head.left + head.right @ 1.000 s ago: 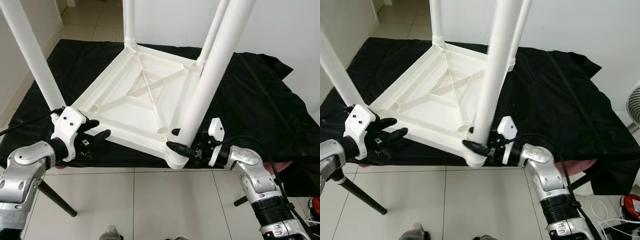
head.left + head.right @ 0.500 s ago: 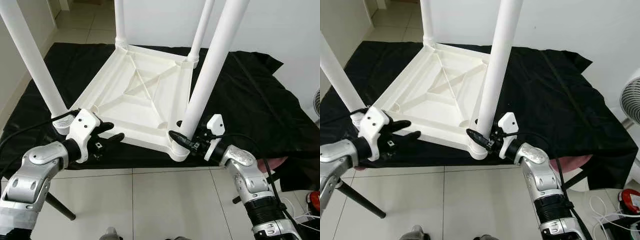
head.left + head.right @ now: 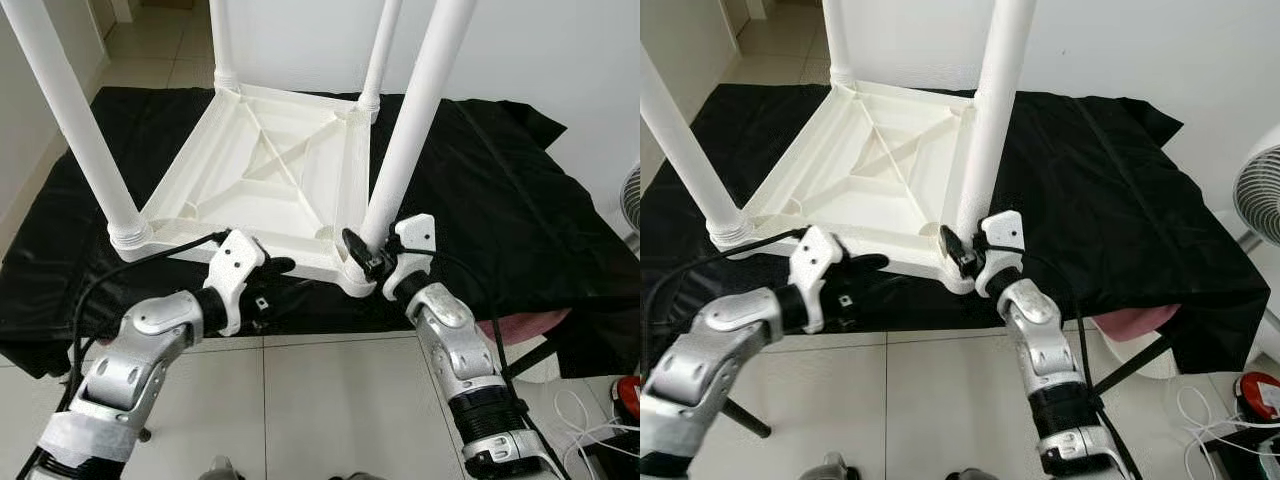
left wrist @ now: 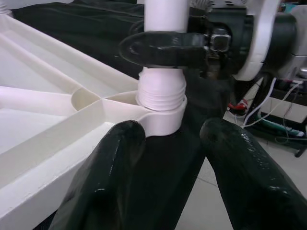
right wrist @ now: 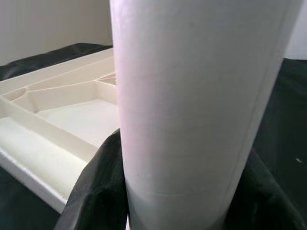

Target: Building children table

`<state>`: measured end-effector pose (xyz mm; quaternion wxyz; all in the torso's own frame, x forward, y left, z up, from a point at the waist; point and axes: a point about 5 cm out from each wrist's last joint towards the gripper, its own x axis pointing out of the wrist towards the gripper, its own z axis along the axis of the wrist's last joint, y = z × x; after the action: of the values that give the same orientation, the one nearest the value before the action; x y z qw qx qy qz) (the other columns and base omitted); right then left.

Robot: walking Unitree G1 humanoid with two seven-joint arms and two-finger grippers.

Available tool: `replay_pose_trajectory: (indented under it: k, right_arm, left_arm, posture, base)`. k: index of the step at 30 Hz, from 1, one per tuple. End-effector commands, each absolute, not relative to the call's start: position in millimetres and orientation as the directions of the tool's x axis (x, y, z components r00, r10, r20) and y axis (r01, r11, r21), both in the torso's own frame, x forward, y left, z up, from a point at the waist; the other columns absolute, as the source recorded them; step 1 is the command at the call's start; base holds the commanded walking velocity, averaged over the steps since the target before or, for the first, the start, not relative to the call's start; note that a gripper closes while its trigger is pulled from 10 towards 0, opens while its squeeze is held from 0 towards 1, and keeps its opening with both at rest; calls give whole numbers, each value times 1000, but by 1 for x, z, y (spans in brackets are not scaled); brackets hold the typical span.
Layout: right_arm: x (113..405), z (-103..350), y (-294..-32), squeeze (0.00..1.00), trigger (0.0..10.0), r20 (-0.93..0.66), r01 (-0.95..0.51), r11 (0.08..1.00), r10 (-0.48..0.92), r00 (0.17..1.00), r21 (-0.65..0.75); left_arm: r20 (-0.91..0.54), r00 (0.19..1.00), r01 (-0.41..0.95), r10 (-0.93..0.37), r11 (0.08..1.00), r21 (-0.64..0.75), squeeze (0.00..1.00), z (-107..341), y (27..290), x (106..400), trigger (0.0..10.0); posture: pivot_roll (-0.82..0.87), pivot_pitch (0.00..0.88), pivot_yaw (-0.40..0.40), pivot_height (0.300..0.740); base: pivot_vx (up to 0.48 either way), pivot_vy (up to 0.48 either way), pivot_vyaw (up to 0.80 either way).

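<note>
Here the upturned white table [image 3: 270, 190] lies on a black cloth [image 3: 520, 210], its near corner at the cloth's 6 o'clock edge above tiled floor [image 3: 320, 400]. Four legs stand up. The right gripper [image 3: 362, 255] clasps the near leg [image 3: 405, 150]; the left gripper [image 3: 275, 280], fingers spread, waits at its 9 o'clock.

head cams downward, wrist cams close-up

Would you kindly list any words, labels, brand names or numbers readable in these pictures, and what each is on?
There is no readable text.
The upturned white table, its legs, the black cloth and both grippers, left gripper and right gripper, carry no legible lettering.
</note>
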<state>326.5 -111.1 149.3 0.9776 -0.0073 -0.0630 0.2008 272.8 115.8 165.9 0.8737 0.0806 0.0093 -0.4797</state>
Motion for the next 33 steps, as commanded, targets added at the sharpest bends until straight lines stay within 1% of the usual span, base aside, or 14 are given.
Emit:
replay_pose_trajectory:
  k: [1, 2, 4, 7, 8, 9, 10, 13, 14, 18, 19, 24, 29, 33]
  right_arm:
    - [329, 124, -126, 0, 10000, 9, -209, 978, 209, 978, 10]
    - [329, 124, -126, 0, 10000, 9, -209, 978, 209, 978, 10]
    - [330, 119, -127, 0, 10000, -17, -122, 991, 123, 992, 50]
    - [329, 117, -123, 0, 10000, -24, -114, 992, 115, 993, 50]
    - [326, 115, -110, 596, 10000, -24, -161, 984, 163, 986, 70]
    - [326, 115, -110, 596, 10000, -24, -161, 984, 163, 986, 70]
    - [323, 114, -103, 831, 10000, -20, -180, 980, 182, 983, 87]
    - [322, 114, -99, 831, 10000, -18, -187, 978, 189, 982, 96]
    - [320, 115, -94, 1000, 10000, -2, -203, 974, 204, 979, 95]
    - [317, 122, -87, 1000, 10000, 55, -269, 955, 264, 963, 128]
    - [316, 125, -88, 0, 10000, 78, -303, 946, 295, 952, 113]
    - [315, 128, -92, 0, 10000, 106, -340, 936, 330, 938, 89]
    - [318, 142, -124, 0, 10000, 156, -445, 895, 443, 883, -22]
    - [317, 144, -132, 0, 10000, 153, -483, 875, 483, 862, -42]
  left_arm:
    - [-94, 594, 804, -799, 583, 121, 0, 166, 116, 282, 10000]
    - [-94, 594, 804, -799, 583, 121, 0, 166, 116, 282, 10000]
    - [-83, 626, 779, -776, 616, 118, 0, 168, 115, 288, 10000]
    - [-78, 639, 768, -765, 629, 124, 0, 169, 114, 291, 10000]
    - [-73, 649, 760, -758, 641, 103, 0, 168, 112, 294, 10000]
    - [-73, 649, 760, -758, 641, 103, 0, 168, 112, 294, 10000]
    - [-75, 656, 754, -751, 649, 100, 0, 167, 111, 296, 10000]
    - [-78, 661, 750, -746, 654, 99, 0, 166, 110, 297, 10000]
    - [-67, 661, 749, -747, 654, 105, 0, 166, 107, 297, 10000]
    - [-35, 667, 743, -744, 663, 88, 0, 167, 98, 297, 10000]
    - [-32, 673, 739, -739, 670, 70, 0, 166, 95, 296, 10000]
    - [-22, 684, 729, -729, 682, 65, 0, 165, 91, 294, 10000]
    - [-29, 697, 716, -716, 694, 75, 0, 159, 93, 284, 10000]
    - [-22, 709, 703, -705, 705, 93, 0, 159, 95, 284, 10000]
  posture:
    - [51, 84, -39, 740]
    - [51, 84, -39, 740]
    - [46, 85, -40, 740]
    - [39, 85, -41, 740]
    - [38, 85, -42, 740]
    - [38, 85, -42, 740]
    - [36, 84, -41, 740]
    - [36, 84, -41, 740]
    - [35, 84, -42, 740]
    - [37, 76, -43, 740]
    - [38, 73, -42, 740]
    - [37, 68, -40, 740]
    - [39, 51, -51, 740]
    - [43, 47, -53, 740]
  base:
    - [0, 0, 0]
    - [0, 0, 0]
    - [0, 0, 0]
    - [0, 0, 0]
    - [0, 0, 0]
    - [0, 0, 0]
    - [0, 0, 0]
    - [0, 0, 0]
    - [0, 0, 0]
    - [0, 0, 0]
    - [0, 0, 0]
    - [0, 0, 0]
    - [0, 0, 0]
    - [0, 0, 0]
